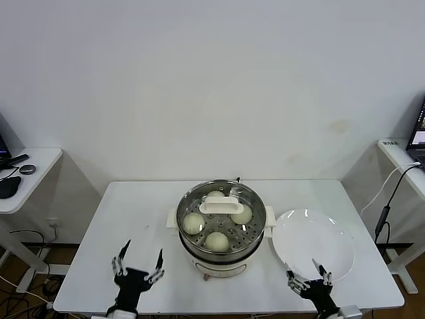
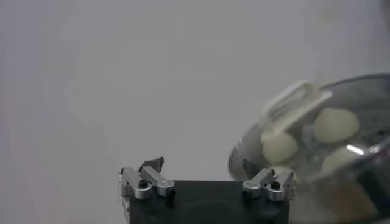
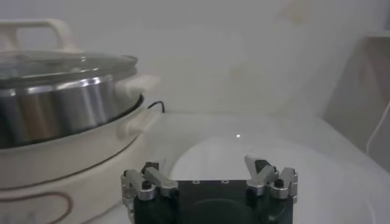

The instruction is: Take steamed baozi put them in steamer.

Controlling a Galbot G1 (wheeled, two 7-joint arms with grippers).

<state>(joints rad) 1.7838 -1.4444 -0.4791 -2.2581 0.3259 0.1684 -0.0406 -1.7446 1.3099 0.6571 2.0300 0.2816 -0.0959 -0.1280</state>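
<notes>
The steamer [image 1: 219, 256] stands in the middle of the white table, a shiny steel pot on a cream base. A glass lid with a white handle [image 1: 221, 205] covers it. Under the glass lie several steamed baozi [image 1: 193, 222] on the perforated tray, also seen as baozi [image 2: 336, 125] in the left wrist view. My left gripper [image 1: 141, 260] hovers near the table's front edge, left of the steamer, open and empty. My right gripper [image 1: 310, 274] is at the front right, over the near rim of the white plate, open and empty. The steamer's steel wall [image 3: 61, 109] shows in the right wrist view.
A flat white plate [image 1: 312, 246] lies right of the steamer with nothing on it. Side desks stand at far left [image 1: 26, 174] and far right [image 1: 402, 159], with a cable [image 1: 388, 193] hanging down on the right.
</notes>
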